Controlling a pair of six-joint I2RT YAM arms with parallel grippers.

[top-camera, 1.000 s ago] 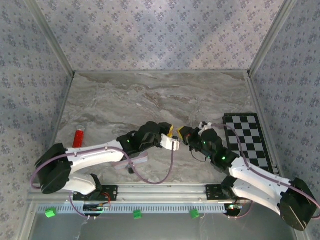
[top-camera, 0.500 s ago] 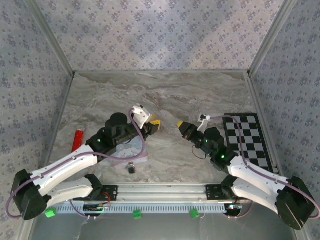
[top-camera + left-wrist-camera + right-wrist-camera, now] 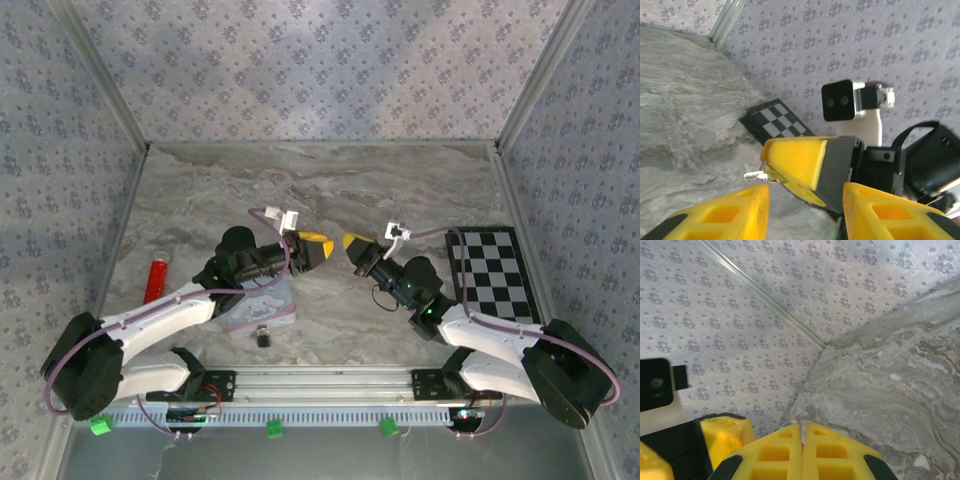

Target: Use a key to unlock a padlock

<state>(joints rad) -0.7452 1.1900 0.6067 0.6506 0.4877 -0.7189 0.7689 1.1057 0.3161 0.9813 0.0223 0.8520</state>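
Note:
The padlock [image 3: 262,337], a tiny dark block, lies on the table near the front edge, just in front of the pale-blue tin, with no gripper touching it. My right gripper [image 3: 351,243] hangs over mid-table, shut on the key [image 3: 754,175]. The key's silver blade sticks out of the yellow fingertips [image 3: 799,161] toward the left. In the right wrist view the right gripper [image 3: 802,429] has its jaws pressed together and the key is hidden. My left gripper [image 3: 322,247] faces it tip to tip, a short gap away. The left gripper [image 3: 805,192] is open and holds nothing.
The pale-blue tin [image 3: 262,303] lies under my left forearm. A red cylinder [image 3: 157,275] stands near the left wall. A black-and-white checkerboard [image 3: 497,285] covers the table's right side. Patterned walls enclose the table on three sides.
My left arm pulled back from the right gripper, turned its wrist, then came forward to face it again with its jaws wider. The right gripper rose slightly toward the back left.

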